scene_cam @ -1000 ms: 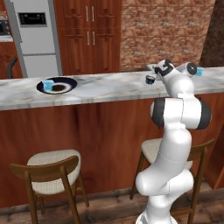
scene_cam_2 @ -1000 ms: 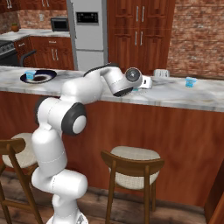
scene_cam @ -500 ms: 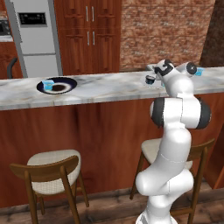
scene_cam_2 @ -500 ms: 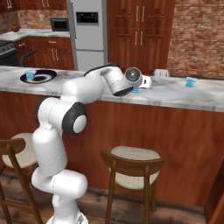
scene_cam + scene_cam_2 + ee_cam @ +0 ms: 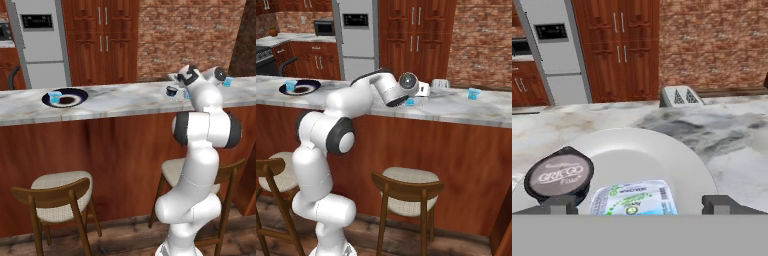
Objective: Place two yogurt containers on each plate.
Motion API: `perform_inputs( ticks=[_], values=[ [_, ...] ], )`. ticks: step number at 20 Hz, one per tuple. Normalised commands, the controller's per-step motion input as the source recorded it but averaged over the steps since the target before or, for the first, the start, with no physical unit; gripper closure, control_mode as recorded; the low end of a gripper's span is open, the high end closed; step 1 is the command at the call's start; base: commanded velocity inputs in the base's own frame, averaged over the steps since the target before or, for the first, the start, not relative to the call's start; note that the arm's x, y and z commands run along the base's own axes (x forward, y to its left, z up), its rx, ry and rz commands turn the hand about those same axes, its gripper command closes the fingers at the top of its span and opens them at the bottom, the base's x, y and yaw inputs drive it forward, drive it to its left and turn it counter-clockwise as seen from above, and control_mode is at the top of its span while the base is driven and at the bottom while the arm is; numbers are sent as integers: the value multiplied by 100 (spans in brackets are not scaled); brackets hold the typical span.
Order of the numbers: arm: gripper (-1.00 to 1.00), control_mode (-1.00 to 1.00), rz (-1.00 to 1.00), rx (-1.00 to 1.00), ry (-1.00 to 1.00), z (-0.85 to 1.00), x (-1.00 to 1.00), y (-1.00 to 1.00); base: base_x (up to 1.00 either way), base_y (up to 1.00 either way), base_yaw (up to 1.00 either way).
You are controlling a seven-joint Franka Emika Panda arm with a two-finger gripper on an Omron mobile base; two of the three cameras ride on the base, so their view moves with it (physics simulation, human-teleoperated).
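In the hand view a pale grey-white plate (image 5: pixel 643 150) lies just below my gripper (image 5: pixel 640 205), which is open. One light-blue yogurt container (image 5: pixel 633 196) with a printed lid rests on this plate between the two fingertips (image 5: pixel 560 204), apart from both. A small black round cup (image 5: pixel 559 174) stands on the plate's left part. Far left on the counter is the dark plate (image 5: pixel 65 97) carrying one yogurt container (image 5: pixel 55 96). Another yogurt container (image 5: pixel 228 82) stands alone on the counter beyond the arm. My gripper (image 5: pixel 181 82) hovers over the yogurt container on the pale plate.
A long marble counter (image 5: pixel 120 102) with a wooden front runs across. A toaster (image 5: pixel 680 95) stands behind the pale plate. A fridge (image 5: pixel 40 45) and wooden cabinets line the back wall. Two stools (image 5: pixel 57 192) stand below the counter.
The hand has lifted very slightly above the pale plate; the plates and cups have stayed where they were.
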Motion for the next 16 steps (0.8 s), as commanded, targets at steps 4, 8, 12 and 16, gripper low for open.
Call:
perform_inputs(
  ticks=[4,8,12,16],
  values=[
    [-100,-100,0,-1,6,82,-14,7,0,0,0],
    [-100,-100,0,-2,9,71,-61,23,0,0,0],
    [-100,-100,0,-1,12,44,-91,46,0,0,0],
    [-100,-100,0,-6,11,34,-71,88,0,0,0]
  ],
)
